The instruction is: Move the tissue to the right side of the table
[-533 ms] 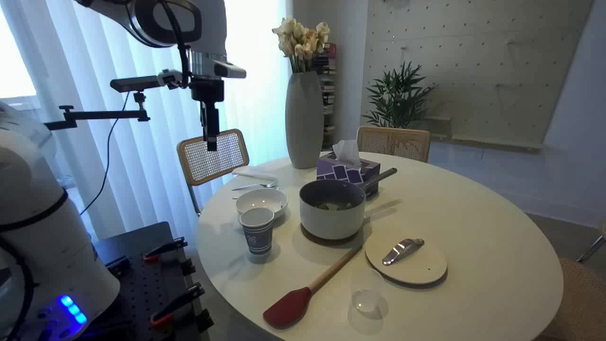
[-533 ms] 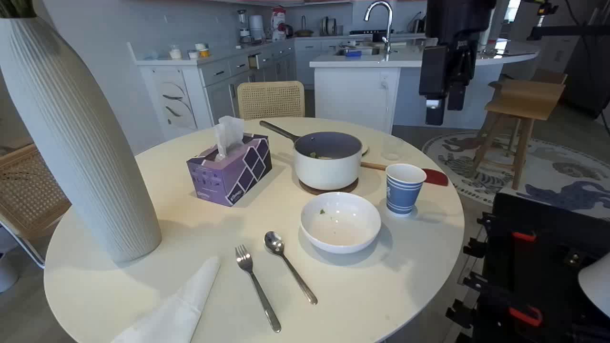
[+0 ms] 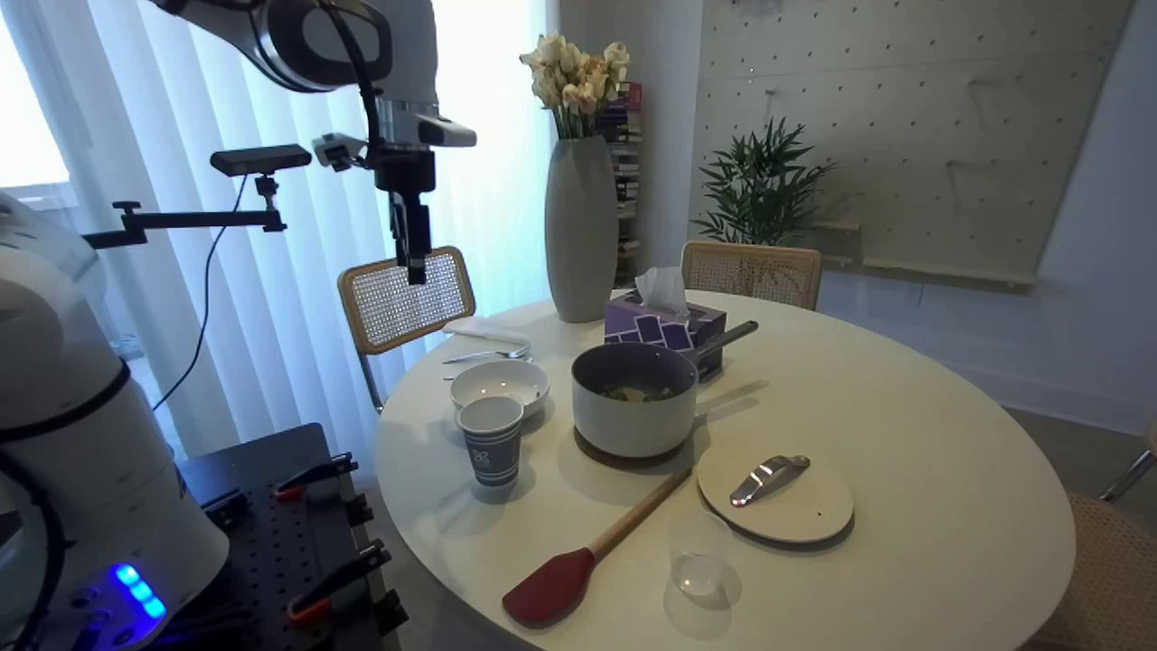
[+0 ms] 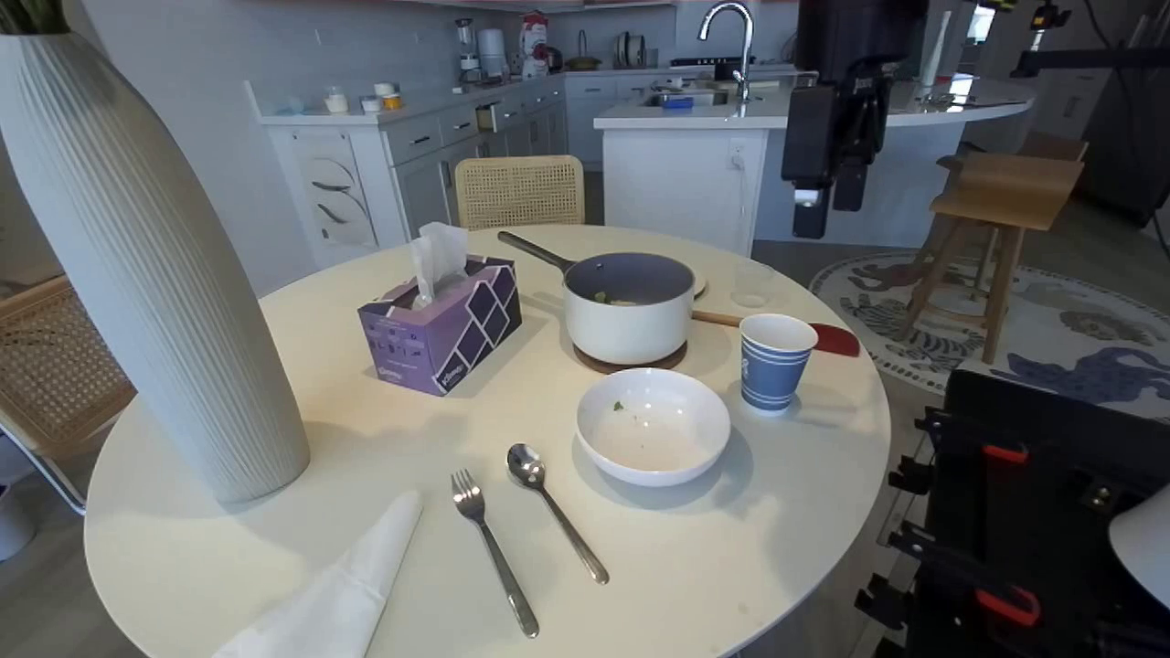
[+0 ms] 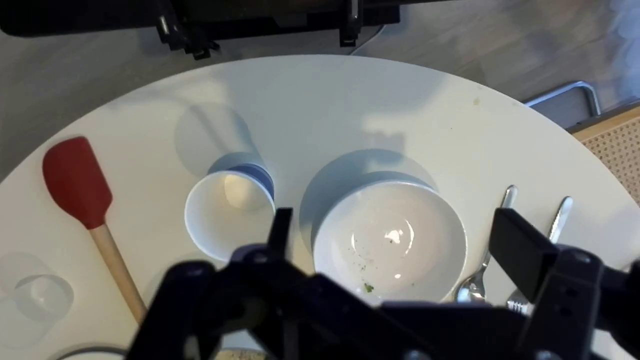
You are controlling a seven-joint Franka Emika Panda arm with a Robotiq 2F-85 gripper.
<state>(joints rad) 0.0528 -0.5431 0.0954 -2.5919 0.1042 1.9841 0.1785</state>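
Exterior view: folded tissue [image 4: 324,589] on worktop [image 4: 704,539], below and left of pincer [image 4: 830,212], well apart; long axis slants, narrow end nearer pincer.
Exterior view: tissue below, right of pincer.
Wrist view: pincer spread wide, nothing held, tissue not made out; likely sideways travel first.

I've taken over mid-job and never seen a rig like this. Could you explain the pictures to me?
The machine is a robot arm ending in a two-fingered gripper. The exterior views are taken from outside the robot; the wrist view looks down past the gripper. On the round white table are a vase, pot, bowl, paper cup, red spatula, fork, spoon and purple tissue box, among others. Two white papers might be your tissue: the tuft in that box, or the folded sheet beside the fork. The gripper is open above the table, holding nothing.
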